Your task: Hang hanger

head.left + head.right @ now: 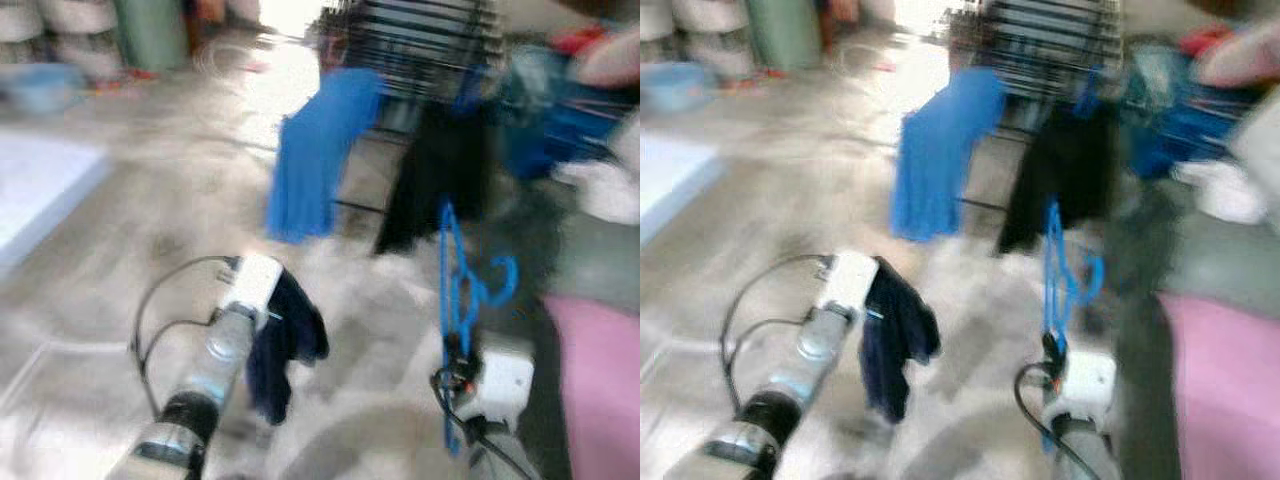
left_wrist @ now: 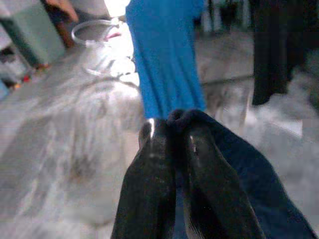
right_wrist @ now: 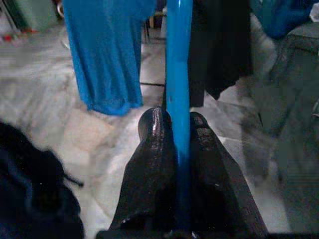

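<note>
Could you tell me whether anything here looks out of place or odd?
Nothing looks damaged or spilled. The left gripper pinches a dark navy cloth, and the right gripper clamps an empty blue plastic hanger. The head views are blurred.

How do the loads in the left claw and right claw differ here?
The left claw is shut on a limp dark navy garment that droops below it; the right claw is shut on a rigid bright blue hanger standing upright. The garment is soft cloth, the hanger a thin frame with its hook sideways. Both are carried toward the drying rack.
</note>
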{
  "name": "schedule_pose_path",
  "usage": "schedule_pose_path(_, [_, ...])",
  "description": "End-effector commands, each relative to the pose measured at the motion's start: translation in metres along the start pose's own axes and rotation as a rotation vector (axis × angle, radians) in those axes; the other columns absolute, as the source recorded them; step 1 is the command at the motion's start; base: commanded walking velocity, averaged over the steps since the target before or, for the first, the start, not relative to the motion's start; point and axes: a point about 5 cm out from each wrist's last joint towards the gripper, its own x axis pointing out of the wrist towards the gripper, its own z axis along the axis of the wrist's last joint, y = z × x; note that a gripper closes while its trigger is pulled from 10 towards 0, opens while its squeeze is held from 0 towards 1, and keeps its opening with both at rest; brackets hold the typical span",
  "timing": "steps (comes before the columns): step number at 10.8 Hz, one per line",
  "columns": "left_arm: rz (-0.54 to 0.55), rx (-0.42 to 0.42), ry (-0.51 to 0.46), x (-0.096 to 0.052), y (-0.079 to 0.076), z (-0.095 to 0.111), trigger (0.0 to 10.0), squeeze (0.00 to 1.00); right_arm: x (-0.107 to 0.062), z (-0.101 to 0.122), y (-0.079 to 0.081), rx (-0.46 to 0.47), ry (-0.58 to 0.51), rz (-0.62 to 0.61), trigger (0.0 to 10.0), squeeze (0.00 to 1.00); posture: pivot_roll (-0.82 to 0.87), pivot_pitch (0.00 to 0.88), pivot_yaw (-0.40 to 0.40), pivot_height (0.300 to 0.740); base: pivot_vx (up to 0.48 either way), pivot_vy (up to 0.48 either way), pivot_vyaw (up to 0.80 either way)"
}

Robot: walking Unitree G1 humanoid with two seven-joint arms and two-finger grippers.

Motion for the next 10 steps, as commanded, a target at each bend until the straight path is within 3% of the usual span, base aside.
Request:
schedule_pose_path(1, [-0.017,0.004,-0.049,0.0041,-0.0052,0.0124,10.0,0.0,-0.0032,-0.004,-0.0038,0.0,0.019,-0.021,10.0,0.0,0.09,0.089,-0.08,0.74,0.0,0.48,0.0])
schedule_pose_path(8, [-0.035,0.004,-0.052,0.0035,-0.0068,0.0107,10.0,0.0,-0.0012,-0.0037,-0.004,-0.01,0.018,-0.018,10.0,0.0,0.1,0.091,-0.083,0.74,0.0,0.463,0.0])
schedule_pose_path(10, [-0.053,0.017,-0.057,0.0026,-0.0087,0.0106,10.0,0.0,-0.0011,-0.0038,-0.0058,-0.018,0.016,-0.023,10.0,0.0,0.1,0.089,-0.084,0.74,0.0,0.0,0.0])
